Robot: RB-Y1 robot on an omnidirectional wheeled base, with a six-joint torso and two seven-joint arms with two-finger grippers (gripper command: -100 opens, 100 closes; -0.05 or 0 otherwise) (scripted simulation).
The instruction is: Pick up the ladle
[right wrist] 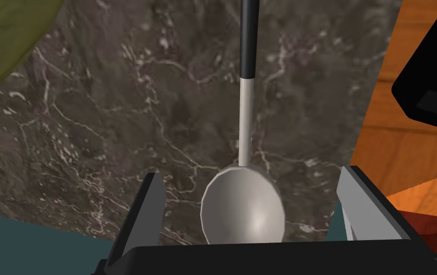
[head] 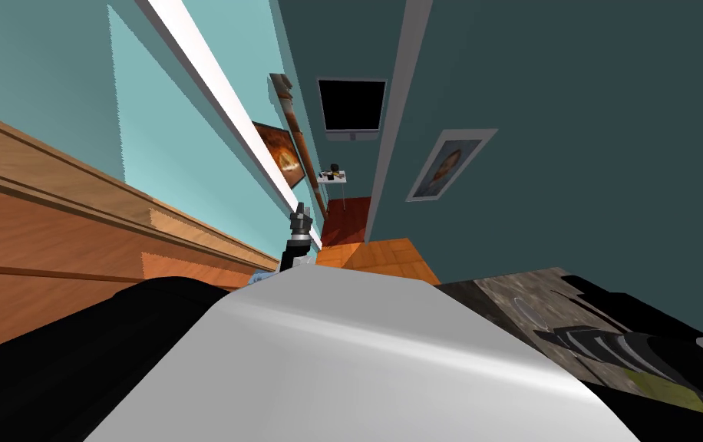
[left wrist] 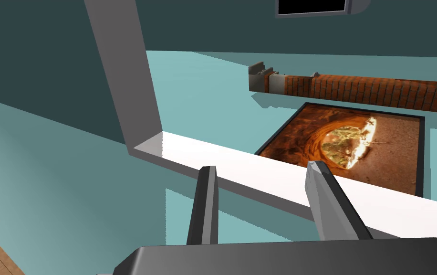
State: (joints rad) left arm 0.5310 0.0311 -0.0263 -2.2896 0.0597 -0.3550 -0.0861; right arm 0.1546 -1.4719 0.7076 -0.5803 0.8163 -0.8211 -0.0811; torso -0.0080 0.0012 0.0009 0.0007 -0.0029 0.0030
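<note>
Spread wide, the right gripper (right wrist: 253,173) is holding its fingers on both sides of the ladle (right wrist: 244,210), whose bowl is lying between them untouched, near a corner of the dark veined worktop (right wrist: 117,119); its handle is pointing away. The left gripper (left wrist: 261,165) is hanging raised, fingers also apart.

Right end effector (right wrist: 253,173): fingers spread wide, the bowl of the ladle (right wrist: 244,210) lying in line between them with bare gaps on both sides. The dark marbled desk (right wrist: 117,119) is bare on both sides of the handle. A green leaf (right wrist: 3,38) overhangs one corner, well apart from the ladle.
</note>
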